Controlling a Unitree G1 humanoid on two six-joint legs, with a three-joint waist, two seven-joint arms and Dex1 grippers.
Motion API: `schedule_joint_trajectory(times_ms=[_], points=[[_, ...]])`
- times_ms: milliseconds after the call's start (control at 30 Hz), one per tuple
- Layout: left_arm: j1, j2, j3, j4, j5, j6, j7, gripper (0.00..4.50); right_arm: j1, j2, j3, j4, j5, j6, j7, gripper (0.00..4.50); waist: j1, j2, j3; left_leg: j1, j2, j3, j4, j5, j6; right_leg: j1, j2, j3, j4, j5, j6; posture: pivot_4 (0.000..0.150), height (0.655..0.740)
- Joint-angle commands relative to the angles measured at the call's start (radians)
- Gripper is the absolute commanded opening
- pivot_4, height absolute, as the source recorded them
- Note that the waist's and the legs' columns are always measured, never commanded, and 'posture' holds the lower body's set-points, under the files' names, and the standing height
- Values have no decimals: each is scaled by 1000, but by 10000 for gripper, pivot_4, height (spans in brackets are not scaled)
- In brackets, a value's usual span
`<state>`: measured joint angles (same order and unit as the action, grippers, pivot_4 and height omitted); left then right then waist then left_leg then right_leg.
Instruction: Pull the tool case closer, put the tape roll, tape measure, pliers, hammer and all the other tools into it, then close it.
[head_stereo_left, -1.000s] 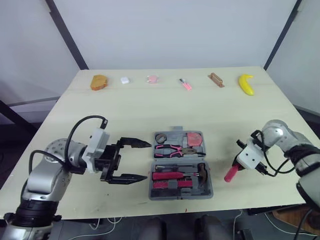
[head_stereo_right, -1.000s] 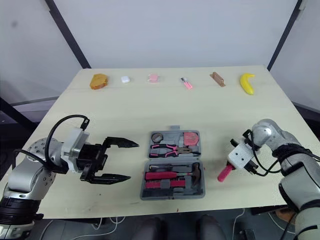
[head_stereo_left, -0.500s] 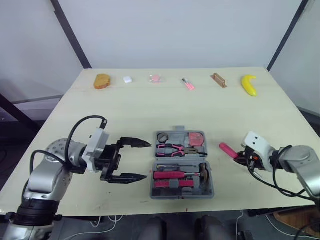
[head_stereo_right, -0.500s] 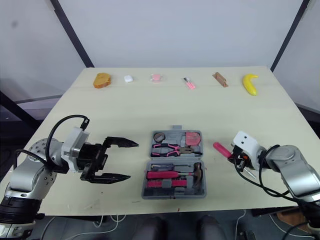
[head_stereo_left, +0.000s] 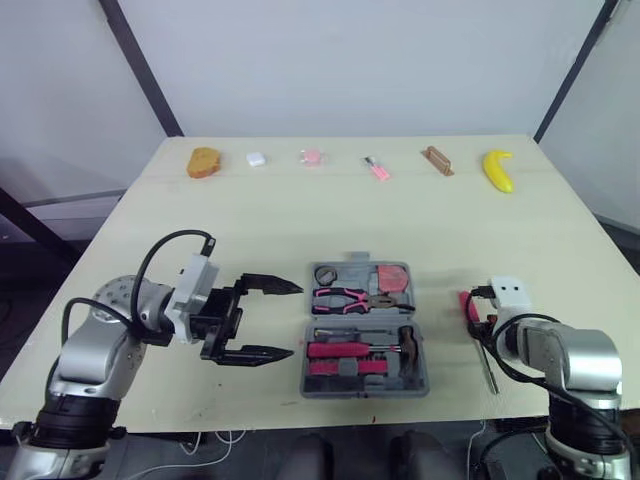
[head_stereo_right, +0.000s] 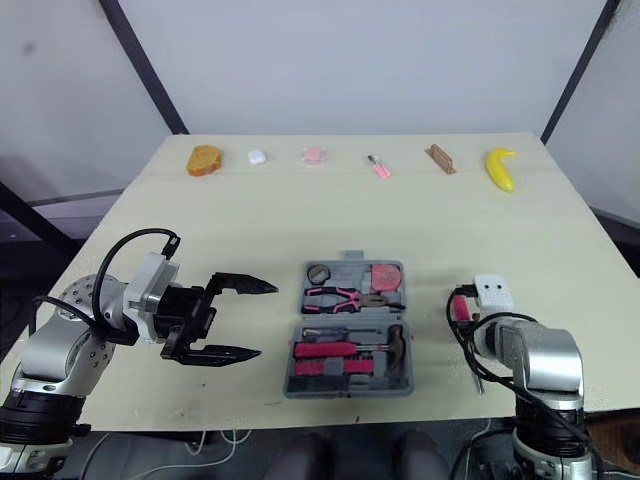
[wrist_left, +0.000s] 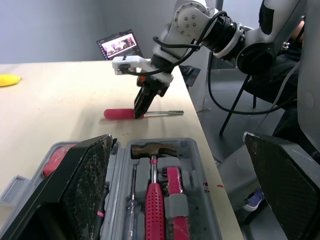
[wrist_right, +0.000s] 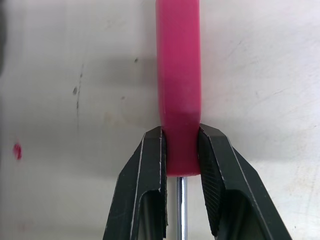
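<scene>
The screwdriver's (wrist_right: 178, 75) pink handle runs off the right wrist view's edge. The left gripper's (head_stereo_left: 293, 320) finger (wrist_left: 85, 185) covers part of the tool case (wrist_left: 197, 170). A pink bit (head_stereo_left: 311, 157) far across the table (head_stereo_left: 300, 220) is too tiny to name.

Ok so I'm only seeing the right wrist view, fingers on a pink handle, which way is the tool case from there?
Observer: The tool case lies open on the table, to the robot's left of the screwdriver and apart from it.
Operator: Is the screwdriver off the table?
Observer: No. In the left wrist view it seems to lie flat on the table, with the right gripper shut on the handle end nearest the shaft.
Operator: And the other arm?
Observer: The left gripper is open on the robot's left of the case, holding nothing.
</scene>
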<state>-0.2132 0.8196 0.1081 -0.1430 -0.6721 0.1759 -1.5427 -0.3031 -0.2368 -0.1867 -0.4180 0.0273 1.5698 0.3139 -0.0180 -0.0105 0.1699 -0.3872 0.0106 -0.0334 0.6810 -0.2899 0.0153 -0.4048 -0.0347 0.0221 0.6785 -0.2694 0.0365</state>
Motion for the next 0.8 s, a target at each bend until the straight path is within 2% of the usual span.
schedule_joint_trajectory(times_ms=[33, 67, 133, 167, 200, 300, 433, 533, 667, 800], points=[[4, -1, 16, -24, -18, -8, -20, 45000, 28, 14, -5, 3, 23, -134, -16, 8809, -4, -1, -1, 0, 0, 0, 0, 0, 0, 0, 0, 0, 0, 0, 0, 1500, 7400], [7, -4, 19, -21, -13, -19, -18, 45000, 41, 10, -1, -6, 29, -165, -13, 14253, -4, -1, 0, 0, 0, 0, 0, 0, 0, 0, 0, 0, 0, 0, 0, 1500, 7400], [11, -4, 23, -12, -5, -33, -21, 45000, 59, 9, -4, -32, 49, -192, -5, 20940, -4, 0, 0, 0, 0, 0, 0, 0, 0, 0, 0, 0, 0, 0, 0, 1500, 7400], [13, -3, 24, -9, -4, -37, -23, 45000, 69, 8, -8, -45, 62, -192, 0, 27936, -4, 0, 0, 0, 0, 0, 0, 0, 0, 0, 0, 0, 0, 0, 0, 1500, 7400], [15, -3, 24, -7, -4, -39, -24, 45000, 76, 7, -11, -52, 73, -195, 3, 27936, -4, 0, 0, 0, 0, 0, 0, 0, 0, 0, 0, 0, 0, 0, 0, 1500, 7400], [21, -4, 28, -6, -7, -42, -16, 45000, 131, -21, -3, -77, 82, -324, 14, 39734, -3, 0, 0, 0, 0, 0, -1, 0, 0, 0, 0, 0, 0, 0, 0, 1500, 7400], [36, -6, 47, 1, -9, -53, -3, 45000, 226, -30, 1, -124, 134, -468, 62, 39734, 0, 0, 0, 0, 0, 0, -1, 0, 0, 0, 0, 0, 0, 0, 0, 1500, 7400], [55, 1, 94, 20, -34, -38, 10, 45000, 371, -93, 94, -129, 56, -707, 61, 39734, -1, 0, 0, 0, 1, 0, -1, 0, 0, 0, 0, 0, 0, 0, 0, 1500, 7400], [88, 21, 137, 44, -32, -50, -22, 45000, 452, -24, 73, -52, 91, -898, 33, 39734, -4, 0, 0, 0, 1, 1, -2, 0, 0, 0, 0, 0, 0, 0, 0, 1500, 7400], [93, 26, 160, 74, -35, -66, -45, 45000, 472, -12, 72, 34, 74, -1022, 14, 39734, -8, 0, 0, 2, 3, 2, -2, 0, 0, 0, 0, 2, 0, 0, 0, 1500, 7400]])
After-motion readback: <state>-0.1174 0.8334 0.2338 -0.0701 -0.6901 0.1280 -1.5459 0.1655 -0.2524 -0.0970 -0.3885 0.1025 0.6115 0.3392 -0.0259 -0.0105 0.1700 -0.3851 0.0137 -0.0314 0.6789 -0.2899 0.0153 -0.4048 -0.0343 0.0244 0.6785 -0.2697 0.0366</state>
